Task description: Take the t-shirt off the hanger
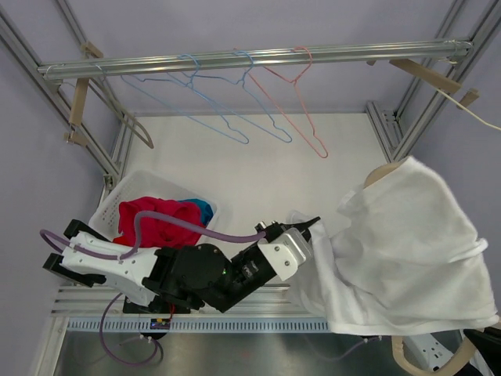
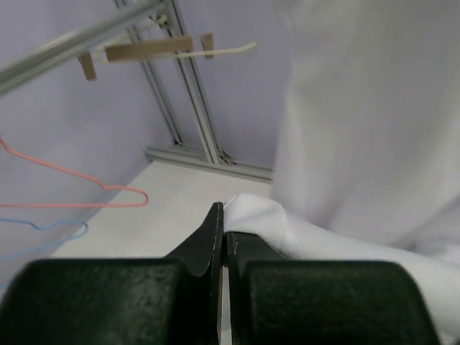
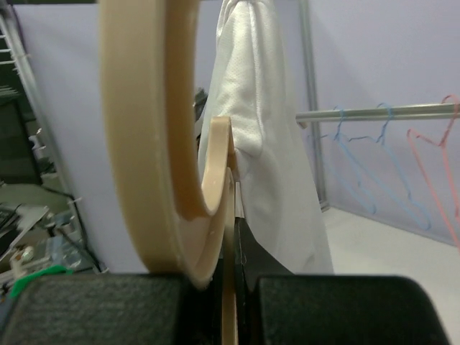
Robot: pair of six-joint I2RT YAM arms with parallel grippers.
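A white t-shirt (image 1: pixel 407 251) hangs on a pale wooden hanger (image 3: pixel 154 122) at the right. The hanger's end pokes out at the shirt's top (image 1: pixel 377 173) and its hook curls at the bottom right (image 1: pixel 427 362). My left gripper (image 1: pixel 311 227) is shut on a fold of the shirt's left edge (image 2: pixel 255 215). My right gripper (image 3: pixel 231 237) is shut on the hanger's hook, with the shirt (image 3: pixel 262 144) hanging just beyond it. The right gripper itself shows at the bottom right edge of the top view.
A white basket (image 1: pixel 117 200) with red and blue clothes (image 1: pixel 160 219) stands at the left. Blue and pink wire hangers (image 1: pixel 258 110) hang from a metal rail (image 1: pixel 250 59) across the back. Frame posts (image 1: pixel 415 110) stand at the right.
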